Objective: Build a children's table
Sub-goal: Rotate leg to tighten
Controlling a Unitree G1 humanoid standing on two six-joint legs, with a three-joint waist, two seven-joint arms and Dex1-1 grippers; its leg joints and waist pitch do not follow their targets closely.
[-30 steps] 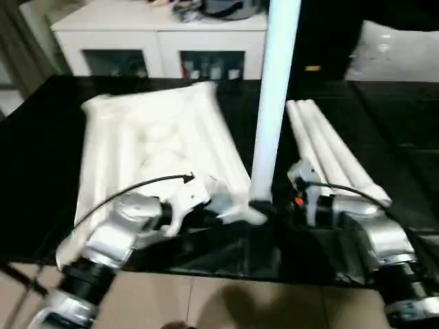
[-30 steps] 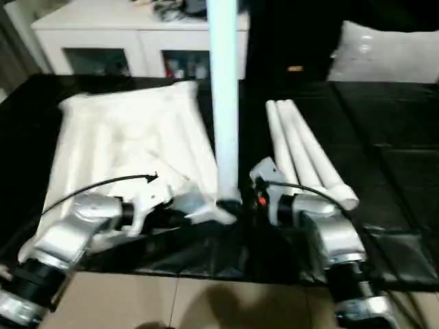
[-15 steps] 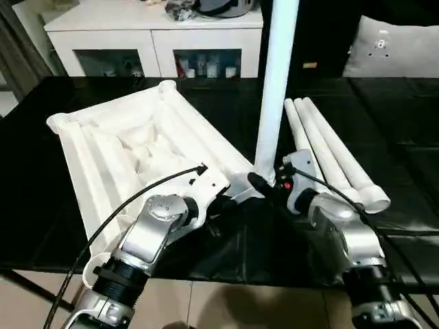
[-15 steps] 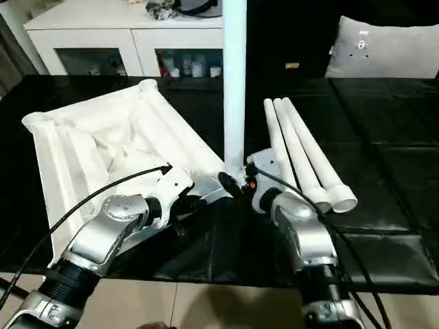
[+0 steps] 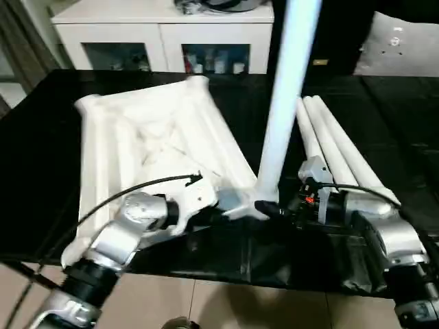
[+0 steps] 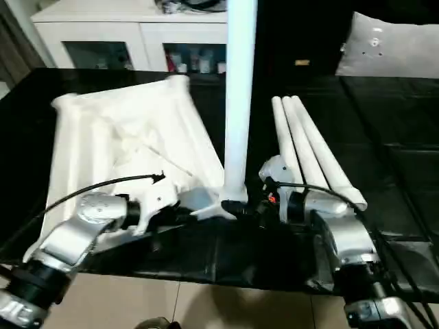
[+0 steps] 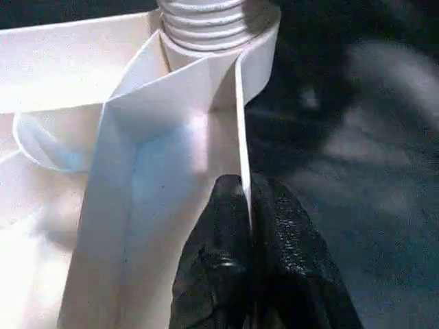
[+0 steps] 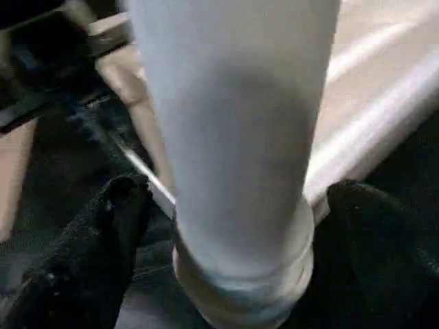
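The children's table top point(image 5: 151, 144) lies upside down on the black table, ribbed underside up. One white leg point(image 5: 285, 89) stands upright in its near right corner socket point(image 7: 206, 27). My left gripper point(image 7: 245, 188) is shut on the top's thin rim just beside that socket. My right gripper point(image 8: 240, 199) is open around the base of the upright leg. Its black fingers point(image 8: 120, 205) stand on either side of the leg, apart from it. Three more legs point(image 5: 336, 147) lie side by side to the right of the top.
A long white cabinet point(image 5: 164, 34) with glass-fronted openings stands behind the black table point(image 5: 41, 137). A white cushion point(image 5: 405, 44) rests at the back right. The table's front edge point(image 5: 226, 274) runs just below both forearms, with tiled floor beyond.
The right gripper's fingers have spread wider and stand off the upright leg. The left gripper keeps its hold on the rim. The head camera has shifted.
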